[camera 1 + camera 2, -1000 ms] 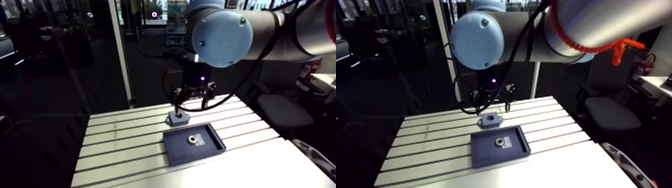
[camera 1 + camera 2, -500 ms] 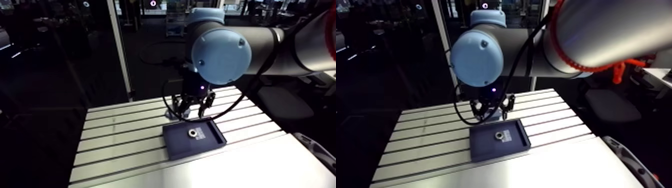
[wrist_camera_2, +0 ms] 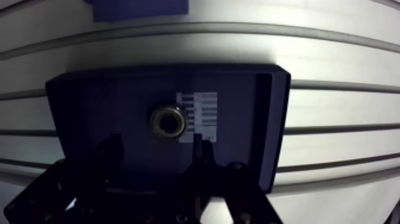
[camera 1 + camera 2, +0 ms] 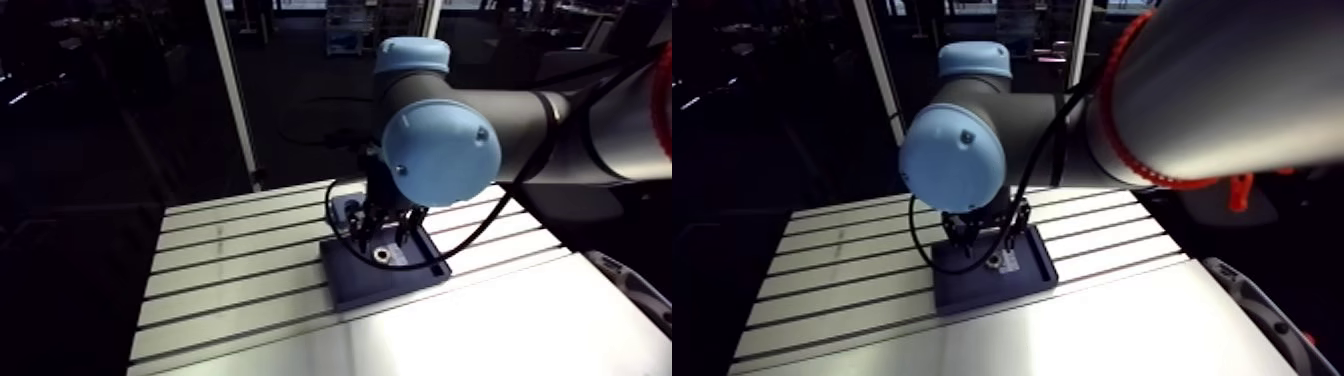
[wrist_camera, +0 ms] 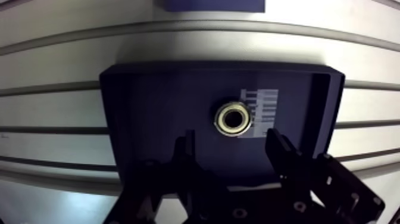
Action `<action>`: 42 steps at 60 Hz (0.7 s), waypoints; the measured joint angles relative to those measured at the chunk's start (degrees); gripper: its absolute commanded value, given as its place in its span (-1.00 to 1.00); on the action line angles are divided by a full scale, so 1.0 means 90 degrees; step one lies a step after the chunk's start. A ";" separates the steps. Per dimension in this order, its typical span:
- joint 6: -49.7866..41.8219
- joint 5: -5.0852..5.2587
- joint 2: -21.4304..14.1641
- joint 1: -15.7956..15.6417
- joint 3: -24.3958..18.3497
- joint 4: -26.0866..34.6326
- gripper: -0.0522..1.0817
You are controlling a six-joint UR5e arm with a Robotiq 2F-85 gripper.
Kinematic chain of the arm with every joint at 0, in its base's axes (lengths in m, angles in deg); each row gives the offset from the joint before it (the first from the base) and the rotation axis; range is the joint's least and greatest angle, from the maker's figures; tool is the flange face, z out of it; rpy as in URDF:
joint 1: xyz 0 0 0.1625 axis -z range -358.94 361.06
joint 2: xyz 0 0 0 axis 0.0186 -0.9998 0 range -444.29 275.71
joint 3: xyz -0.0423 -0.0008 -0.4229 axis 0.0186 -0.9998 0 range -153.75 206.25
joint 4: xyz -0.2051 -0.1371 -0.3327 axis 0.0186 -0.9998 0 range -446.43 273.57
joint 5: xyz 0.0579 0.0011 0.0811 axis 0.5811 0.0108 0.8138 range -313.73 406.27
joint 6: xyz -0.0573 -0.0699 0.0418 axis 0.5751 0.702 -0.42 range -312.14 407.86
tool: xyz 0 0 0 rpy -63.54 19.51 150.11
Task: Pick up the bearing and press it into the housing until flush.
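Overhead, hovering with pincer (image 5: pixel 230 142) spread apart, clamped on nothing. Noted bearing (image 5: pixel 233 118) lying flat in dark tray (image 5: pixel 149 95) on counter (image 5: pixel 59 65), just ahead of fingertips, centred between them, untouched. Glimpsed blue housing (image 5: pixel 214 5) beyond tray.

A dark blue tray (image 5: pixel 149 101) is lying flat on the slotted aluminium worktop (image 5: pixel 65 44), its long sides running along the grooves. A white label (image 5: pixel 261 102) printed with dark bars is sitting on the tray's floor, toward one short end. Bare worktop is showing on every side of the tray.
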State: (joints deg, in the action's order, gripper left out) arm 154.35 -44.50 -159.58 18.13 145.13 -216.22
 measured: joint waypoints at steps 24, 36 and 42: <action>0.0020 0.0003 0.0235 0.0044 0.0052 -0.0195 -0.37; 0.0019 0.0002 0.0322 0.0045 0.0050 -0.0289 -0.37; 0.0019 0.0001 0.0366 0.0045 0.0029 -0.0309 -0.34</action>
State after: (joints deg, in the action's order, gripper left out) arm 154.52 -44.50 -156.29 18.53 145.39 -219.00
